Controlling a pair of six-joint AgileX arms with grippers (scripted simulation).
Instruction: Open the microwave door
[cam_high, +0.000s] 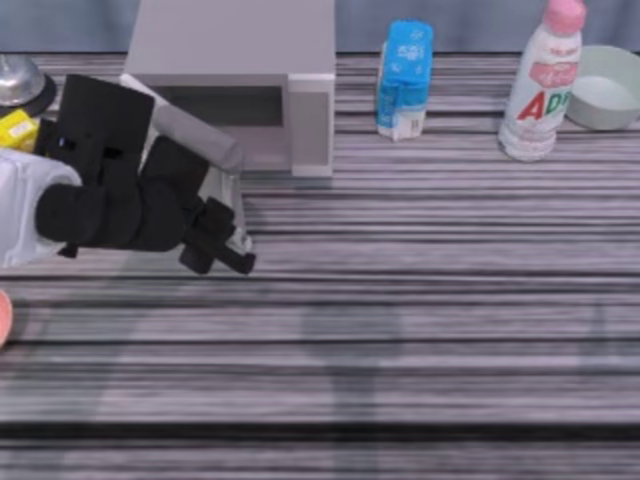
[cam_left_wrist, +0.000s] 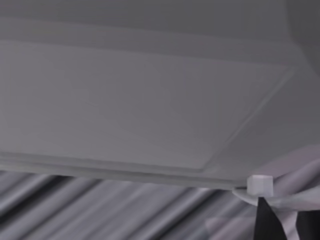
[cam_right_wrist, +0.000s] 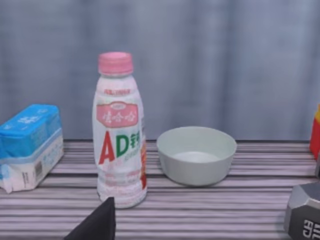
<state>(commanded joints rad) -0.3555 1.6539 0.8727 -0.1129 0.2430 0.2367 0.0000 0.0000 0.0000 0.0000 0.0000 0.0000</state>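
My table (cam_high: 420, 330) is covered edge to edge in grey and black horizontal stripes, with soft shadows lying across its near half. Behind its far edge hangs a plain blue-grey backdrop (cam_right_wrist: 210, 65), faintly streaked, evenly lit.

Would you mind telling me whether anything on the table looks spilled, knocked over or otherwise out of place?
Nothing stands out. The microwave door is swung open at the left gripper, as the task intends. The blue carton, the pink-capped bottle and the empty bowl stand upright, with no spill showing.
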